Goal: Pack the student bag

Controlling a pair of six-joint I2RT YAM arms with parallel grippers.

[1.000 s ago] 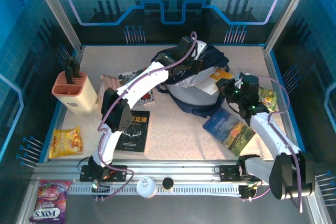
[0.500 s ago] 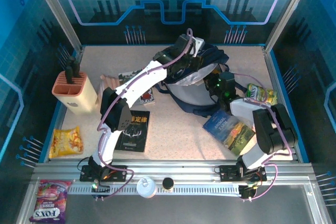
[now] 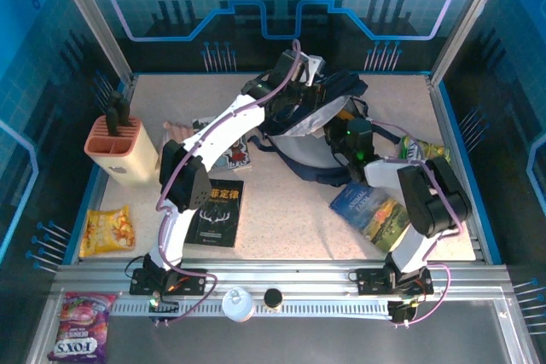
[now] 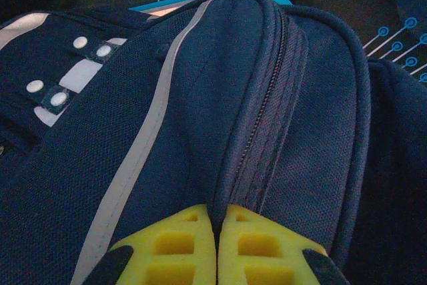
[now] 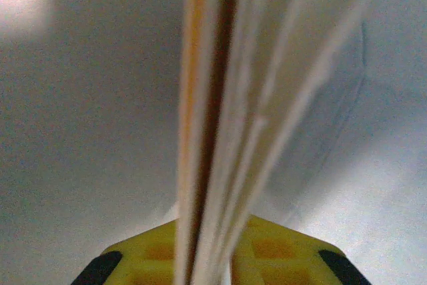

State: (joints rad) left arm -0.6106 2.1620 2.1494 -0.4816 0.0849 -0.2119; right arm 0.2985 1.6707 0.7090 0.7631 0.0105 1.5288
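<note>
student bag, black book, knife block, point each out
student bag point(image 4: 200, 118), left wrist view, navy fabric beside the zipper
black book point(image 3: 217, 210), top external view, cover middle
knife block point(image 3: 128, 161), top external view, front side

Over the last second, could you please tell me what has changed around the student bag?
The right end effector, gripping a book, swung left and pushed it into the opening of the student bag. The left end effector, clamped on the bag's zipper edge, pulled it slightly up and back. The black book, blue book and knife block stayed put.
</note>
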